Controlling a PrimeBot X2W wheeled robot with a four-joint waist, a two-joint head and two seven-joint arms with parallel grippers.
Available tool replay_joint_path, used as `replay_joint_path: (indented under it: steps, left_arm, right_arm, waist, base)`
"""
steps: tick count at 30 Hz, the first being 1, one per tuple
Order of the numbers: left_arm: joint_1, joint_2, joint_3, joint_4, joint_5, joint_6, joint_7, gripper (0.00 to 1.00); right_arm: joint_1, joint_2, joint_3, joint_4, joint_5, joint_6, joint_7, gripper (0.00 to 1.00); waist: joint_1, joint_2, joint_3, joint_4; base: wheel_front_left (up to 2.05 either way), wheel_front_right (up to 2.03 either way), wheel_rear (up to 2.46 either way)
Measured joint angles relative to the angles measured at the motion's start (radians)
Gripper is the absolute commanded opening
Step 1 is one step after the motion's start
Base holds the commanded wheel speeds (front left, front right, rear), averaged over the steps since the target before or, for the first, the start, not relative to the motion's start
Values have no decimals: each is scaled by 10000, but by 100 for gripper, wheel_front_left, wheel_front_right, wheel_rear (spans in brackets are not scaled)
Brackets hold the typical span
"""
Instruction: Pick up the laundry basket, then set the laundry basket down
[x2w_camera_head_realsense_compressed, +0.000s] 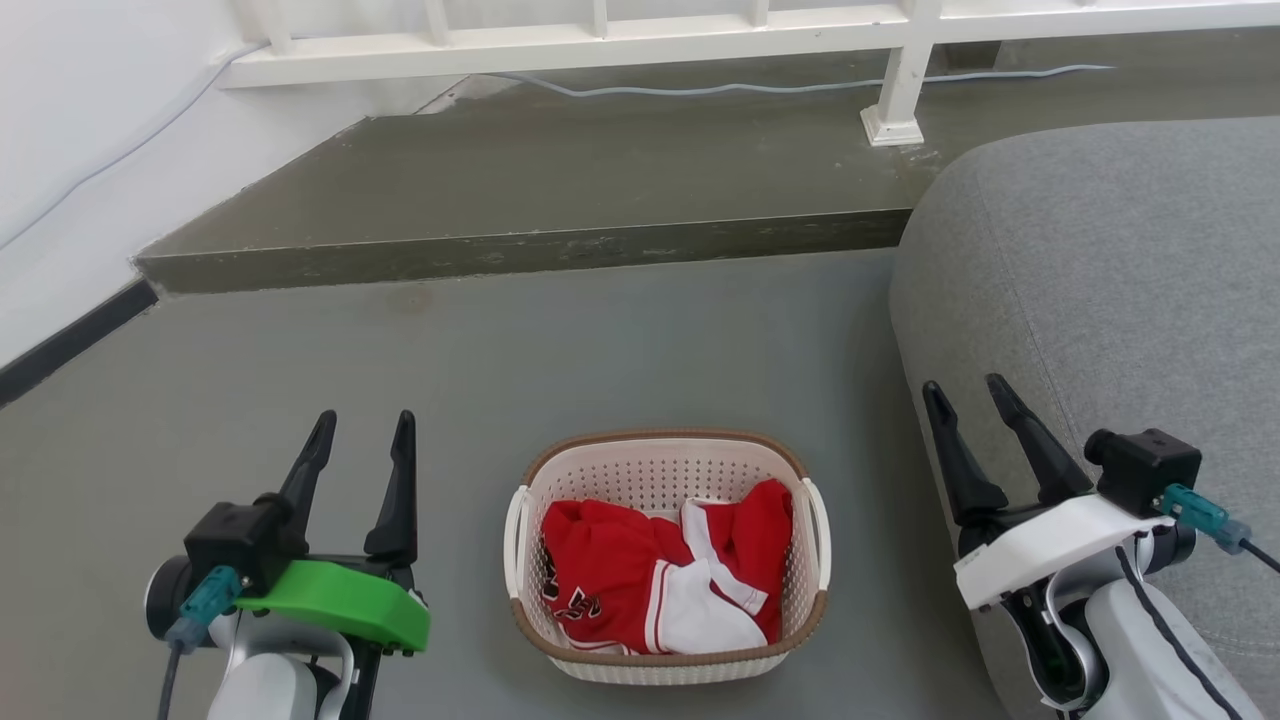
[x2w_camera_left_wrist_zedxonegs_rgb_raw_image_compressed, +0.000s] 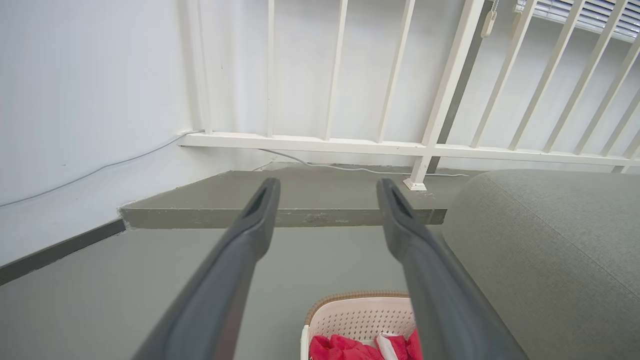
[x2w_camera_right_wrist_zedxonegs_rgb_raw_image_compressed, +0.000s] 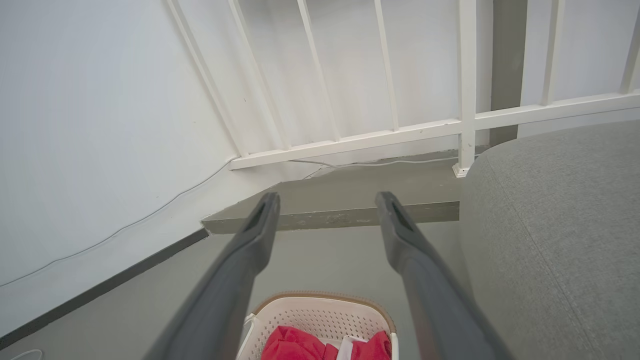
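Laundry basket (x2w_camera_head_realsense_compressed: 667, 470): small oval cream-white perforated plastic basket, brown woven-look rim band, white loop handle on each side. Stands upright on the floor at 6 o'clock in the head view, between the two grippers and touching neither. Also seen at 6 o'clock in the left wrist view (x2w_camera_left_wrist_zedxonegs_rgb_raw_image_compressed: 357, 314) and in the right wrist view (x2w_camera_right_wrist_zedxonegs_rgb_raw_image_compressed: 320, 314).
Garment (x2w_camera_head_realsense_compressed: 660, 575): red cloth with white trim, crumpled inside the basket, lying below the rim.
Left gripper (x2w_camera_head_realsense_compressed: 362, 432): at 8 o'clock in the head view, green housing at the wrist, the two dark fingers spread apart with nothing between them, tips pointing toward 12 o'clock. Near the basket's left handle but apart from it.
Right gripper (x2w_camera_head_realsense_compressed: 967, 391): at 4 o'clock in the head view, white housing at the wrist, fingers spread apart with nothing between them, tips leaning toward 11 o'clock. In front of the cushion's edge, apart from the basket's right handle.
Floor (x2w_camera_head_realsense_compressed: 420, 370): grey-green, smooth.
Raised step (x2w_camera_head_realsense_compressed: 560, 190): low platform of the same colour at 12 o'clock, beyond the basket.
Railing (x2w_camera_head_realsense_compressed: 700, 25): white, with upright bars, a post foot resting on the step.
Cable (x2w_camera_head_realsense_compressed: 800, 85): pale, running along the step below the railing.
Cushion (x2w_camera_head_realsense_compressed: 1120, 300): large grey fabric form at 3 o'clock, just beside the basket's right.
Wall (x2w_camera_head_realsense_compressed: 90, 120): white, at 10 o'clock, with a dark skirting strip.
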Motion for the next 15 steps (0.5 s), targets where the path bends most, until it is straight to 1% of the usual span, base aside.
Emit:
replay_joint_path:
  steps: [4, 15]
  left_arm:
    - [-33, -4, -13, -42, 422, 0, -94, 100]
    - [-41, -17, 21, -48, 428, -13, -94, 100]
  right_arm:
    - [-5, 0, 21, 8, -366, 0, -104, 100]
    - [-5, 100, -205, 31, -589, 0, -117, 100]
  waist:
    - [0, 0, 10, 6]
    - [0, 0, 87, 5]
  base:
    - [0, 0, 0]
    - [0, 0, 0]
